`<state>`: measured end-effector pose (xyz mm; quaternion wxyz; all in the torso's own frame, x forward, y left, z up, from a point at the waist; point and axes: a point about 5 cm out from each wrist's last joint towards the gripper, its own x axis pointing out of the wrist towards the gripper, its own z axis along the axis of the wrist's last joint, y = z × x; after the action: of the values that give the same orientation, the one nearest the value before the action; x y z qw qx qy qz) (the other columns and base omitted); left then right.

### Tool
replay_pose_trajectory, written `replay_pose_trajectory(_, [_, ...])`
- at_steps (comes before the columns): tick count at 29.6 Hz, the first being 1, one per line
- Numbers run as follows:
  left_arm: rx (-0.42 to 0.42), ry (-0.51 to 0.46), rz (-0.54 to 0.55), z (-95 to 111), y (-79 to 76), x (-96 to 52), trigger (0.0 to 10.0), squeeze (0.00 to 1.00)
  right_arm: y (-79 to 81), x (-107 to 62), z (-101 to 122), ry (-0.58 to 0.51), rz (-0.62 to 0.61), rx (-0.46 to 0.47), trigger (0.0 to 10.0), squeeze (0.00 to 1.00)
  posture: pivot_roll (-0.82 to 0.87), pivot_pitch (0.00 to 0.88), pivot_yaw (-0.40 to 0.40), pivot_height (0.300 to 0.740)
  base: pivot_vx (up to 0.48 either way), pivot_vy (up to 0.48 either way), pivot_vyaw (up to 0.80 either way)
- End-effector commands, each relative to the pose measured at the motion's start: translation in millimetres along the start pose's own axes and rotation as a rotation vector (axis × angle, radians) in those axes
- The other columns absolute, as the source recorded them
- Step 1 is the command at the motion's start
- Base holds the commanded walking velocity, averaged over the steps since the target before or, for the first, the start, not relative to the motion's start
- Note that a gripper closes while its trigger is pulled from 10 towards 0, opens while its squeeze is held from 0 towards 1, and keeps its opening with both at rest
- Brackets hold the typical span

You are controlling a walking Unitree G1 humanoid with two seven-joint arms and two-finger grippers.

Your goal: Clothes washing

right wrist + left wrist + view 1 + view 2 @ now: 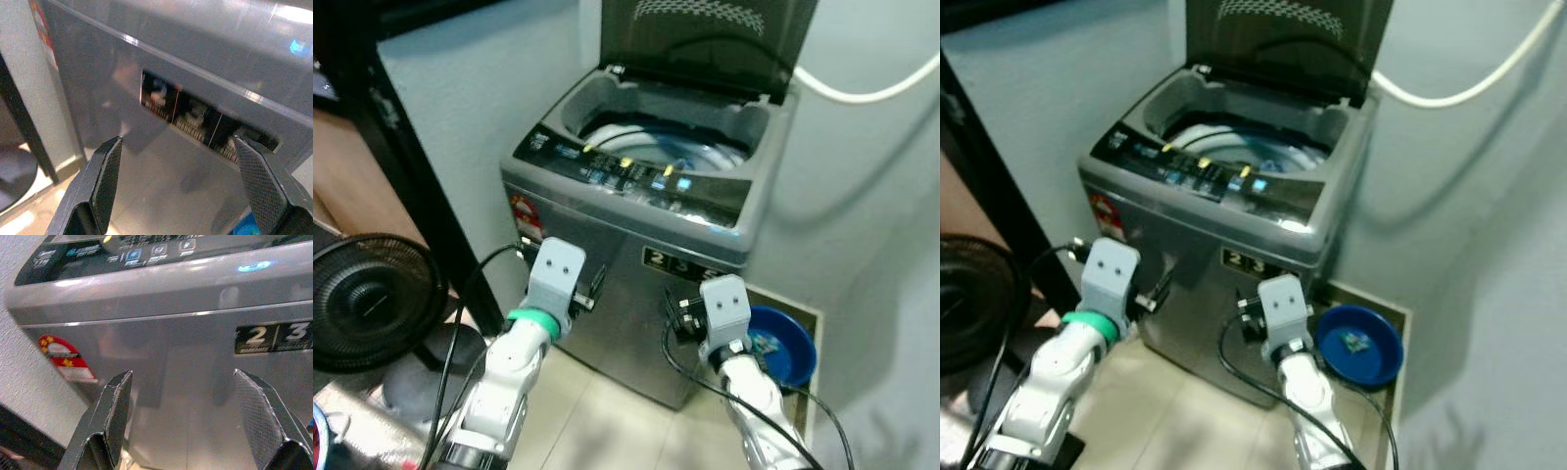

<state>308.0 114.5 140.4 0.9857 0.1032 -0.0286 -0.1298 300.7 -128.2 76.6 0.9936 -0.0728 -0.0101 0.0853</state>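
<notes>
Both grippers' spread jaws face the washing machine (636, 245) front, apart

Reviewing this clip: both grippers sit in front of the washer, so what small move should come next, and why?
Probably raise one arm toward the control panel. The washing machine has its lid up, while the left gripper and right gripper are open, empty and aimed at the front wall, below the buttons.

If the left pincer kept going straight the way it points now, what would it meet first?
Most likely the grey front panel of the washing machine, below the control strip and between the red sticker and the 2-3 label. The left pincer is open with nothing between it and the panel.
</notes>
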Motion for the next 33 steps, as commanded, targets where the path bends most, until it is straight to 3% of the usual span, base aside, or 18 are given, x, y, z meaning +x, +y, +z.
replay_pose_trajectory(1, [0.008, 0.058, -0.024, -12, -4.9, -4.2, 10.0, 0.0, -1.1, -12.8, -30, 0.121, -0.032, 0.046, 10.0, 0.0, 0.06, 0.0, 0.069, 0.74, 0.0, 0.0, 0.78])
replay_pose_trajectory(2, [0.008, 0.058, -0.024, -12, -4.9, -4.2, 10.0, 0.0, -1.1, -12.8, -30, 0.121, -0.032, 0.046, 10.0, 0.0, 0.06, 0.0, 0.069, 0.74, 0.0, 0.0, 0.78])
replay_pose_trajectory(4, [0.026, 0.115, -0.047, -27, -7.4, -6.6, 10.0, 0.0, -2.0, -29.5, -62, 0.262, -0.058, 0.066, 10.0, 0.0, 0.06, 0.0, 0.074, 0.74, 0.0, 0.0, 0.77])
replay_pose_trajectory(5, [0.026, 0.115, -0.047, -27, -7.4, -6.6, 10.0, 0.0, -2.0, -29.5, -62, 0.262, -0.058, 0.066, 10.0, 0.0, 0.06, 0.0, 0.074, 0.74, 0.0, 0.0, 0.76])
replay_pose_trajectory(7, [0.031, 0.22, -0.059, -56, -5.9, -13.3, 10.0, 0.0, -0.7, -49.1, -89, 0.392, -0.067, 0.067, 10.0, 0.0, 0.06, 0.0, 0.077, 0.74, 0.0, 0.0, 0.75])
replay_pose_trajectory(10, [0.03, 0.261, -0.056, -68, -4.6, -16.9, 10.0, 0.0, 0.0, -55.4, -96, 0.426, -0.068, 0.066, 10.0, 0.0, 0.06, 0.0, 0.077, 0.74, 0.0, 0.0, 0.75])
replay_pose_trajectory(14, [0.037, 0.422, -0.013, -111, 2.6, -36.1, 10.0, 0.0, 5.5, -76.0, -117, 0.534, -0.046, 0.073, 10.0, 0.0, 0.04, 0.0, 0.072, 0.74, 0.0, 0.0, 0.75])
replay_pose_trajectory(17, [0.041, 0.449, -0.006, -118, 3.4, -40.2, 10.0, 0.0, 7.2, -80.6, -122, 0.561, -0.036, 0.073, 10.0, 0.0, 0.04, 0.0, 0.072, 0.74, 0.0, 0.0, 0.75])
replay_pose_trajectory(19, [0.031, 0.519, 0.002, -134, 2.6, -48.6, 10.0, 0.0, 15.5, -90.0, -132, 0.626, 0.025, 0.074, 10.0, 0.0, 0.04, 0.0, 0.063, 0.74, 0.0, 0.0, 0.74])
replay_pose_trajectory(23, [0.008, 0.566, 0.021, -144, 3.3, -54.4, 10.0, 0.0, 20.1, -94.1, -135, 0.655, 0.062, 0.063, 10.0, 0.0, 0.04, 0.0, 0.058, 0.74, 0.0, 0.0, 0.74])
replay_pose_trajectory(26, [-0.024, 0.591, 0.072, -152, 11.9, -59.4, 10.0, 0.0, 24.3, -87.8, -132, 0.627, 0.092, 0.045, 10.0, 0.0, 0.05, 0.0, 0.046, 0.74, 0.0, 0.0, 0.74])
replay_pose_trajectory(33, [-0.055, 0.592, 0.115, -155, 15.7, -60.0, 10.0, 0.0, 24.5, -82.5, -128, 0.599, 0.117, 0.024, 10.0, 0.0, 0.04, 0.0, 0.014, 0.74, 0.0, 0.0, 0.75])
